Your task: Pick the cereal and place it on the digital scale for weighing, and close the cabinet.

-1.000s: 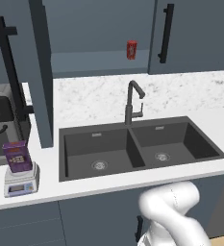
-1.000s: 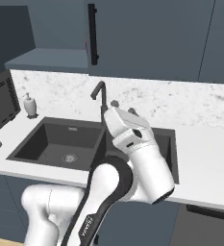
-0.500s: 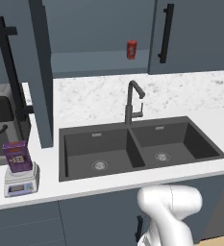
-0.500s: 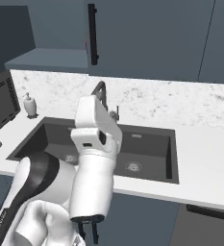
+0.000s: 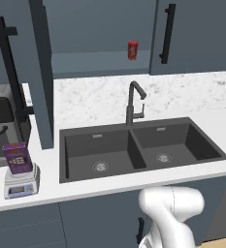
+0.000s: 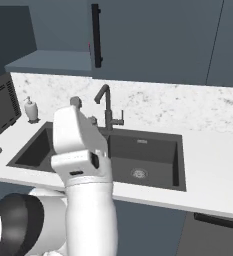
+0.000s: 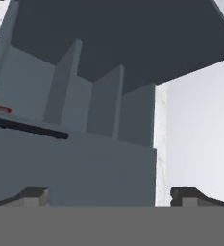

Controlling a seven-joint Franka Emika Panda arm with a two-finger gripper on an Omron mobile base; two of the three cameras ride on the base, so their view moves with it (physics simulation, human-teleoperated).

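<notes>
The cereal (image 5: 18, 158) is seen upright on the digital scale (image 5: 21, 182), at 8 o'clock of the sink (image 5: 138, 147) in the left base view; that part is judged done. The cabinet (image 5: 41, 72) door is standing open, edge-on, with its black handle (image 5: 10, 72) at 9 o'clock of the faucet (image 5: 134, 103). A red can (image 5: 132, 50) is left on the shelf inside.

The gripper (image 7: 108, 194) is seen with fingers (image 7: 34, 194) spread wide, holding nothing. Closing is judged best done by pressing a flat finger face against the door's outer face near the free edge (not the handle), swinging smoothly, clear of the cereal below.
</notes>
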